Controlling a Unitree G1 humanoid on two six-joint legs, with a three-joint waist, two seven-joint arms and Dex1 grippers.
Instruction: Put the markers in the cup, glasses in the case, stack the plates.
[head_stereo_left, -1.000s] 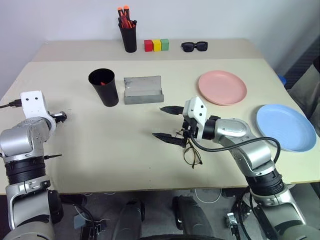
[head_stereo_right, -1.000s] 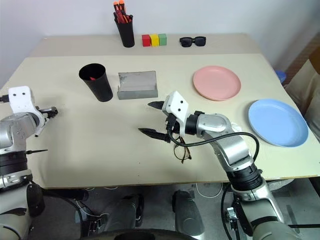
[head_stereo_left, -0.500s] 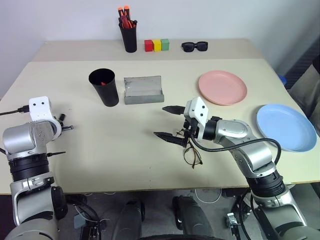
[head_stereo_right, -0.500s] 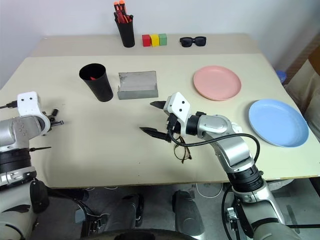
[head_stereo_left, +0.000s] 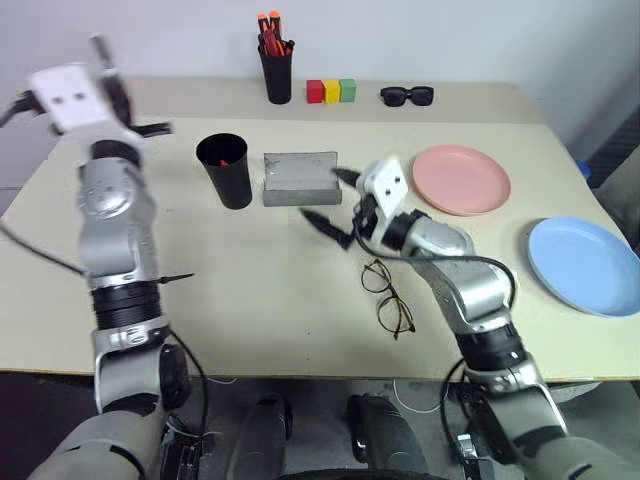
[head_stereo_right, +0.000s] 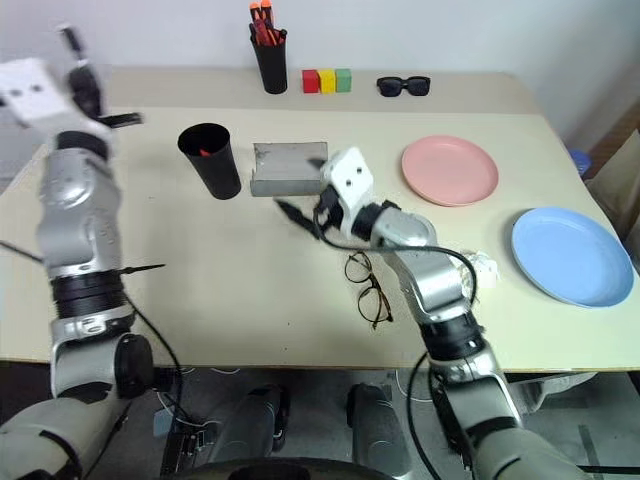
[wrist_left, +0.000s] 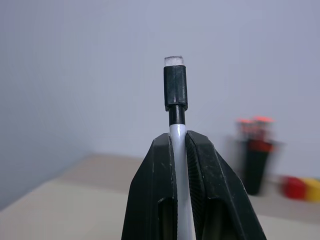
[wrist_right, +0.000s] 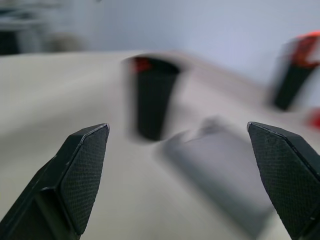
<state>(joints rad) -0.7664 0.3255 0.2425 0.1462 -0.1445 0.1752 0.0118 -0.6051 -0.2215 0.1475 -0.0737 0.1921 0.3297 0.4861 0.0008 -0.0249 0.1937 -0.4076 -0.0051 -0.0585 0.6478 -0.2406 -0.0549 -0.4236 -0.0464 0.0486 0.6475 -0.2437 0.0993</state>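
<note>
the left gripper (wrist_left: 178, 145), which a second ago sat low by the table's (head_stereo_left: 250, 290) left edge with its fingers apart, has swung up high and now clamps the white marker (wrist_left: 176, 95), its black cap poking out past the fingertips. that reads as the pickup done and the carry toward the cup (head_stereo_left: 224, 170) under way; a red marker (head_stereo_left: 224, 158) already shows inside it. the right gripper (head_stereo_left: 332, 200) has lifted away from the glasses (head_stereo_left: 388, 296), which lie alone on the table in front of it, and hangs just in front of the grey case (head_stereo_left: 300, 178) with its jaws spread wide, gripping nothing. the pink plate (head_stereo_left: 461, 179) and blue plate (head_stereo_left: 585, 265) sit apart, unstacked.
</note>
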